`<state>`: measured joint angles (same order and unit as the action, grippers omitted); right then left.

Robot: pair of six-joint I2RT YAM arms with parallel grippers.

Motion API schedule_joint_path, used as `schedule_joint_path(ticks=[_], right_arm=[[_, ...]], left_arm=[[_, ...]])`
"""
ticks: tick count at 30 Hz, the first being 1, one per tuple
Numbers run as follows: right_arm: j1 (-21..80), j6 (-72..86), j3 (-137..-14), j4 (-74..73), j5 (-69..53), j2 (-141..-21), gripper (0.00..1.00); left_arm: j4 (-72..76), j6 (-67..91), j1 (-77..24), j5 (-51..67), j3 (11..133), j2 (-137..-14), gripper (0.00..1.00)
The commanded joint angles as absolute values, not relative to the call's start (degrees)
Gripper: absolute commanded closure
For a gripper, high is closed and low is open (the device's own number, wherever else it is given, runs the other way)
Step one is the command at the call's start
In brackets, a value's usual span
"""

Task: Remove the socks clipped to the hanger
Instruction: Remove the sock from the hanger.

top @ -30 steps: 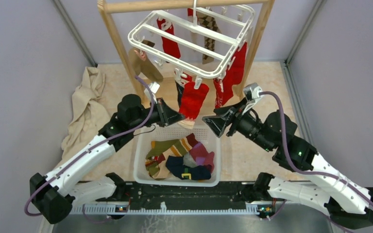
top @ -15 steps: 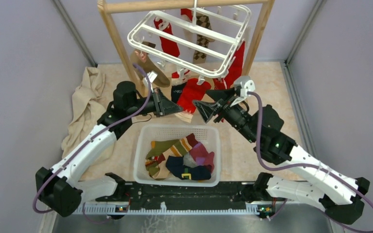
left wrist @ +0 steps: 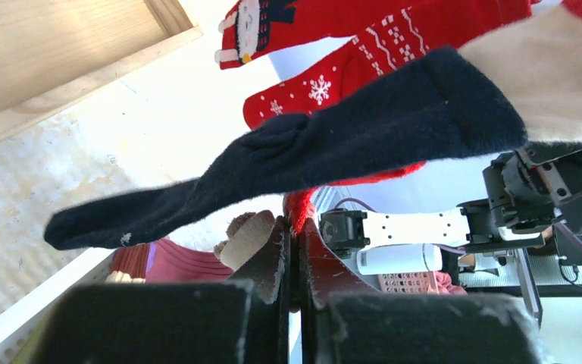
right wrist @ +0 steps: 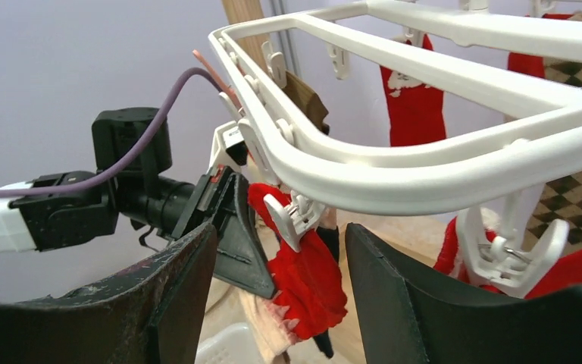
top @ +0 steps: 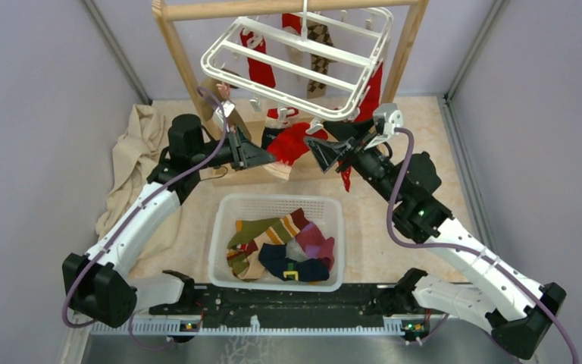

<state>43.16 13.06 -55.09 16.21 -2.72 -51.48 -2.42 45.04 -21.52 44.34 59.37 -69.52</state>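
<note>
Where the socks are: several hang clipped under the hanger (right wrist: 424, 178); others lie in the basket (top: 217, 243).
Left gripper (left wrist: 294, 227): pressed together, apparently pinching the red sock (right wrist: 307, 280) low down.
Right gripper (right wrist: 280, 227): spread, lined up near that sock's clip (right wrist: 292, 216).
Doing it well: squeeze the clip open first, then draw the sock down gently, so the hanger does not swing.

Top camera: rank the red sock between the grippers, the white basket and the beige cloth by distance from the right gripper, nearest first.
1. The red sock, just left of the right gripper, under the hanger's front edge.
2. The white basket, below it in the view, toward the arm bases.
3. The beige cloth, far left, by the wall.
</note>
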Motion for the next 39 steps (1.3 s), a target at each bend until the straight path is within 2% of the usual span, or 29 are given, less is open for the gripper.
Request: schedule_joint_path(ticks=[1, 14, 21, 26, 39], right_arm=[[41.85, 13.45, -53.24, 23.89, -7.76, -52.14, 0.36], [36.31, 15.88, -49.63, 26.56, -15.66, -49.15, 0.34], [27.6, 24.43, -46.34, 35.28, -24.13, -49.48, 0.33], [27.24, 26.26, -47.11, 39.6, -27.57, -52.28, 0.34], [27.2, 30.52, -49.3, 47.93, -29.68, -57.62, 0.44]], left_arm=[[-2.51, 44.4, -19.93, 48.02, 62.47, -70.42, 1.0], [-6.18, 42.56, -16.99, 51.71, 65.9, -73.36, 1.0], [-8.55, 42.16, -16.61, 52.67, 66.7, -73.91, 1.0], [-10.01, 41.97, -16.61, 53.49, 66.47, -74.13, 1.0], [-13.35, 40.68, -16.78, 54.36, 63.84, -74.51, 1.0]])
